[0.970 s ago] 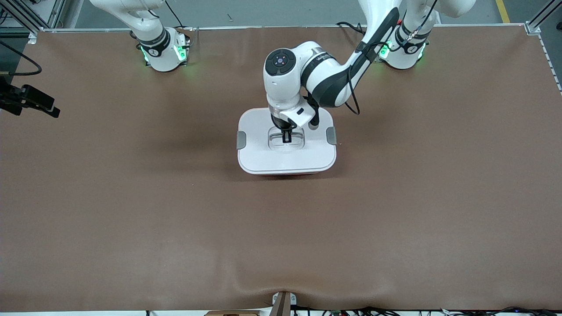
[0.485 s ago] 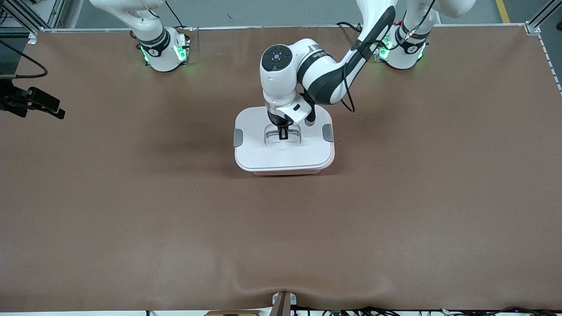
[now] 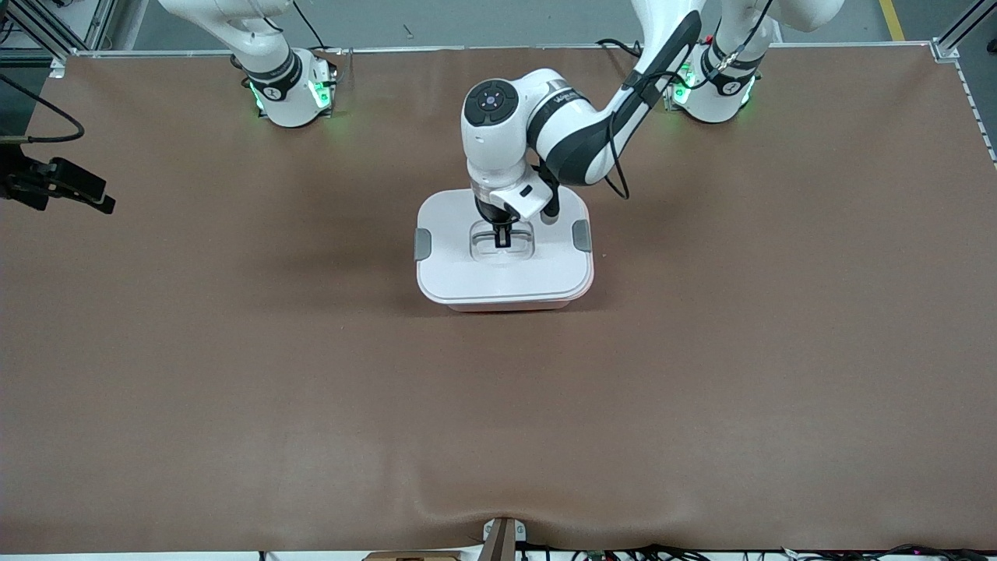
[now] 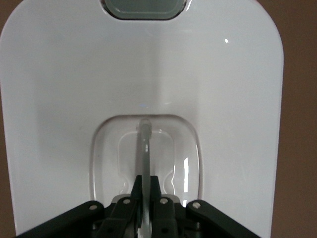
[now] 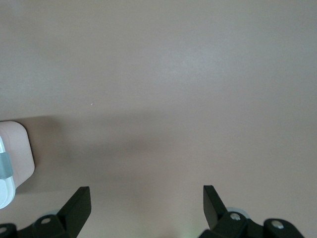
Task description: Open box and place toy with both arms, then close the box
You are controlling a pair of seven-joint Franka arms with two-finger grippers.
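The box stands mid-table, its white lid lying on the pale pink tub, with grey latches on both short sides. My left gripper reaches straight down into the lid's recess, shut on the thin centre handle; its fingertips pinch the handle from both sides. My right gripper hangs open over bare table at the right arm's end, nothing between its fingers; a corner of the box shows at that view's edge. The toy is out of view.
The brown table mat stretches wide around the box. Both arm bases stand along the table edge farthest from the front camera. A small bracket sits at the nearest edge.
The left gripper and the lid shifted slightly toward the right arm's end, and the pink tub's rim now shows under the lid. Nothing has moved in the last half second.
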